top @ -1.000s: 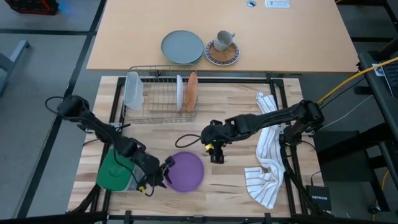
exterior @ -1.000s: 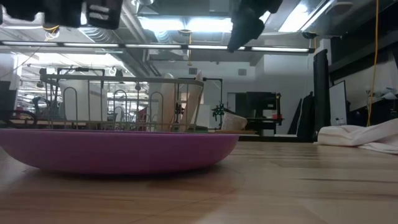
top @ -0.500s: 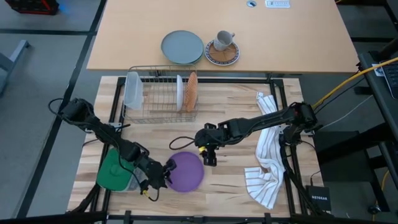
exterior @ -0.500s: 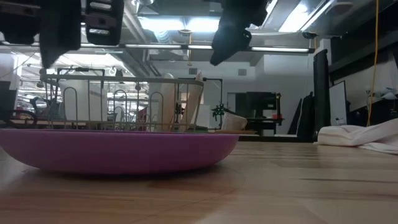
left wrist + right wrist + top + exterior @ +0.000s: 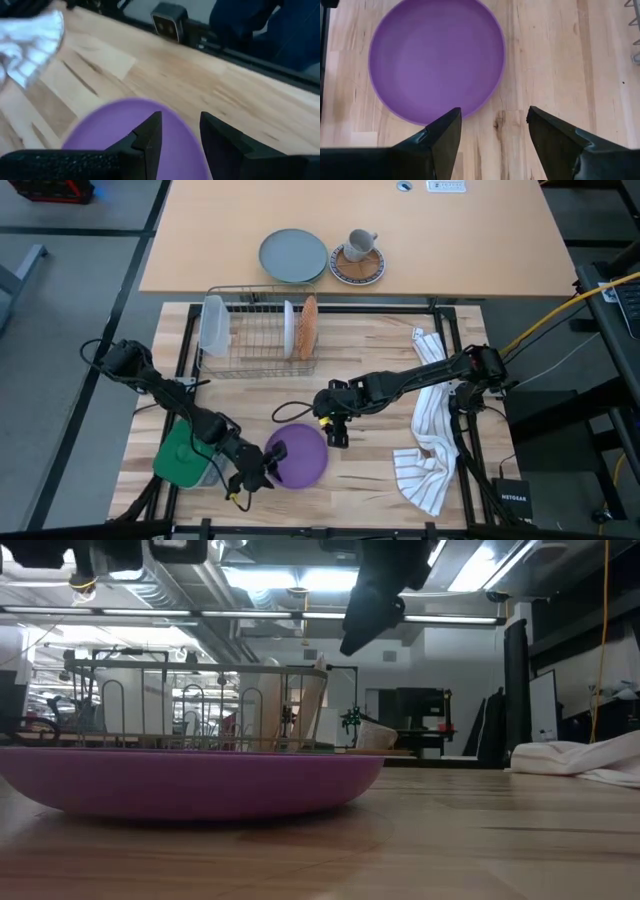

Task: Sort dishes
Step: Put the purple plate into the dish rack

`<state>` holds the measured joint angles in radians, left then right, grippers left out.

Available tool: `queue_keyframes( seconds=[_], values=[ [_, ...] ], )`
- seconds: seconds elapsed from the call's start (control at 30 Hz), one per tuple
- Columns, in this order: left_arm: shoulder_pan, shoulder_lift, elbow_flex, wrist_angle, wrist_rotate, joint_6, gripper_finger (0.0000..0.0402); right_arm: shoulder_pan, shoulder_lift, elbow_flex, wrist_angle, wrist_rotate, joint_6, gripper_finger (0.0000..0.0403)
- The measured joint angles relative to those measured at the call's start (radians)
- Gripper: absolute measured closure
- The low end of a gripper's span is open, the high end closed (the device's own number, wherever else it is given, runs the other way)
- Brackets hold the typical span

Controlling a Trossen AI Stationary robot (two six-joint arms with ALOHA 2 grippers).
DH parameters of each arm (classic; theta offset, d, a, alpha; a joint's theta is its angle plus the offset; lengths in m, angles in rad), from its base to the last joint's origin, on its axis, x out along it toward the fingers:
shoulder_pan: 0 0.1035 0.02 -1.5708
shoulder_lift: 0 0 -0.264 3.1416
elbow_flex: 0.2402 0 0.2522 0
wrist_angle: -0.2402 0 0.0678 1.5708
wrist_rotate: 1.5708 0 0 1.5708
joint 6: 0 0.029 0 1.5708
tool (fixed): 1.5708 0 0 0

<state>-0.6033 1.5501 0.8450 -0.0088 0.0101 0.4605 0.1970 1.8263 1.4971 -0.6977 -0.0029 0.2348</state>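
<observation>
The purple plate lies flat, right side up, on the wooden table near its front edge; it also shows in the low view. My left gripper hovers open above the plate's left rim, fingers apart by a small gap. My right gripper is open and empty above the table just off the plate's far right rim. The white plate and the orange-red plate stand on edge in the wire rack.
A clear container stands in the rack's left end. A green object lies left of the plate. A white striped towel lies at the right. A grey-blue plate and a cup on a saucer sit on the far table.
My left gripper has gone a little toward the table's near edge, staying at the purple plate's left rim. My right gripper has gone a little toward the table's left and near edges, closer to the plate. The plate has stayed where it was.
</observation>
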Motion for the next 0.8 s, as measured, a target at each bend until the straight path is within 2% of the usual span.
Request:
queue_keyframes(
  seconds=[0.3, 0.47, 0.8],
  values=[
    [0.069, -0.001, 0.013, 0.005, -0.038, 0.043, 0.0279, 0.000, 0.000, 0.000, 0.000, -0.001, -0.002, 0.0171],
    [0.108, 0.010, 0.014, 0.087, -0.037, 0.038, 0.0279, 0.000, 0.000, 0.000, 0.000, -0.001, -0.003, 0.0171],
    [0.105, 0.139, 0.014, 0.184, 0.080, 0.037, 0.0279, 0.000, 0.000, 0.000, -0.010, -0.001, -0.004, 0.0171]
  ],
)
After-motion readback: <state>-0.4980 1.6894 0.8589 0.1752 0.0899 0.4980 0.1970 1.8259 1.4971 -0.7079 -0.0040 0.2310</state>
